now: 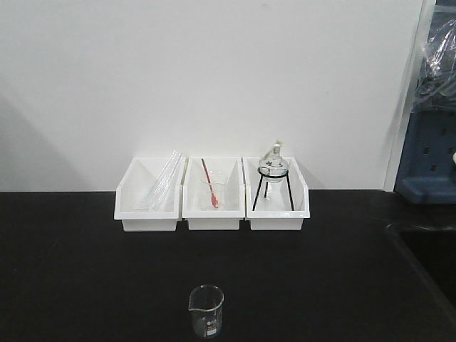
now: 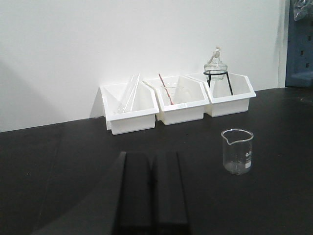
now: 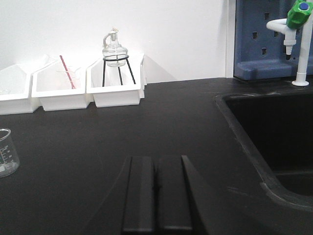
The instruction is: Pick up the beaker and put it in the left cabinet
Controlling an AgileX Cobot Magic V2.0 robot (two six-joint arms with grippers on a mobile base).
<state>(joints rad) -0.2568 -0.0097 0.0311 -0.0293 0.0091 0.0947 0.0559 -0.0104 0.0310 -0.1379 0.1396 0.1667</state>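
The clear glass beaker [image 1: 206, 311] stands upright on the black bench near its front edge, spout to the left. The left wrist view has the beaker [image 2: 237, 151] ahead and to the right of my left gripper [image 2: 151, 157], whose two black fingers lie pressed together with nothing between them. At the far left edge of the right wrist view part of the beaker [image 3: 7, 152] shows, well left of my right gripper [image 3: 156, 161], also shut and empty. Neither gripper touches the beaker. The left cabinet is out of view.
Three white bins [image 1: 212, 194] line the back wall: glass tubes in the left one, a small beaker with a red rod [image 1: 211, 189] in the middle, a flask on a black tripod [image 1: 273, 173] on the right. A black sink [image 3: 274, 132] and tap [image 3: 293, 29] lie right.
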